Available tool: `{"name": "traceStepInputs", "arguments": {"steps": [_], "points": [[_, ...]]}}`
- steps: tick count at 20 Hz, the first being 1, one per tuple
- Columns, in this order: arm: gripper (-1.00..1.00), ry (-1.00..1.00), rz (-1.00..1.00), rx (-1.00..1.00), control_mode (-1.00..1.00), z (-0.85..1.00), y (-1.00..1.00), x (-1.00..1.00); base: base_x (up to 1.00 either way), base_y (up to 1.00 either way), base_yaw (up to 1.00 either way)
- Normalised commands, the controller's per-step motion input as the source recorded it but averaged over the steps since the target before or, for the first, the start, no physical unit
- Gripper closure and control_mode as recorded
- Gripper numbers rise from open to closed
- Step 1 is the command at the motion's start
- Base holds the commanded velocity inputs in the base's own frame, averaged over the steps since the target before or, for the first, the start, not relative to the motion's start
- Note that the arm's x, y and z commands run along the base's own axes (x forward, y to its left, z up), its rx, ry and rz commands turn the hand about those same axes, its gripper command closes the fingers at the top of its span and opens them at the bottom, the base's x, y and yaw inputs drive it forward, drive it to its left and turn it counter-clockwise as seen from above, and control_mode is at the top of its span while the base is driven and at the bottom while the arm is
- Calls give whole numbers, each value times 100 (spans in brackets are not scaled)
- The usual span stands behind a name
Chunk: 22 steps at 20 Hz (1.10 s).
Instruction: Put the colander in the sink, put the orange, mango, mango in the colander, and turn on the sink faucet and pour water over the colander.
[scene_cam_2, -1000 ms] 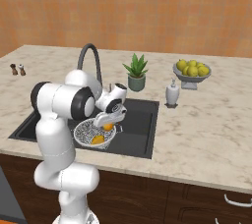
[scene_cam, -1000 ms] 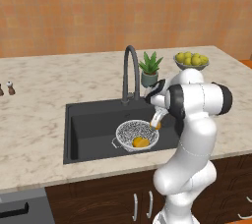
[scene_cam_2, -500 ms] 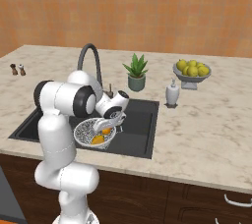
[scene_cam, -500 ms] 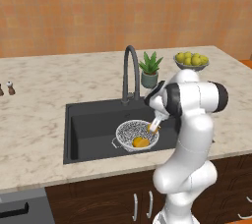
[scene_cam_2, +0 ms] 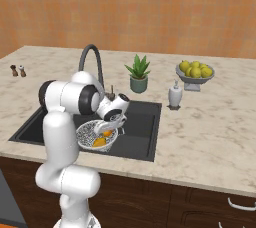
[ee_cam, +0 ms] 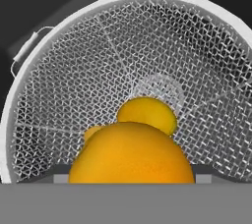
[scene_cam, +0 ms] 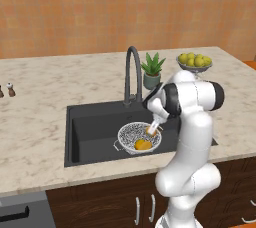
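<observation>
Left base view: we see colander point(scene_cam: 135, 137) in sink point(scene_cam: 95, 127), fruit inside; hand point(scene_cam: 152, 131) at its rim, clamped on mango point(scene_cam: 150, 131).
Right base view: hand point(scene_cam_2: 107, 132) over colander point(scene_cam_2: 95, 134).
Hand view: mango point(ee_cam: 132, 156) close before us, two more fruits in colander point(ee_cam: 98, 70).

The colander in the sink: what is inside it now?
The colander holds yellow-orange fruit: two pieces, behind the large held one near the camera. Anything beneath them is covered.
</observation>
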Motion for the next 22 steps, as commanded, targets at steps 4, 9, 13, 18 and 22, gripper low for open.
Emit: {"name": "traceStepInputs", "arguments": {"steps": [4,9,13,18,22], "points": [[100,0,0,0,-100,-27,8,15,0,0,0],[100,0,0,0,-100,-28,0,11,0,0,0],[100,0,0,0,-100,-24,0,11,0,0,0],[-100,0,0,0,-100,-2,6,2,0,0,0],[-100,0,0,0,-100,9,5,0,0,0,0]]}}
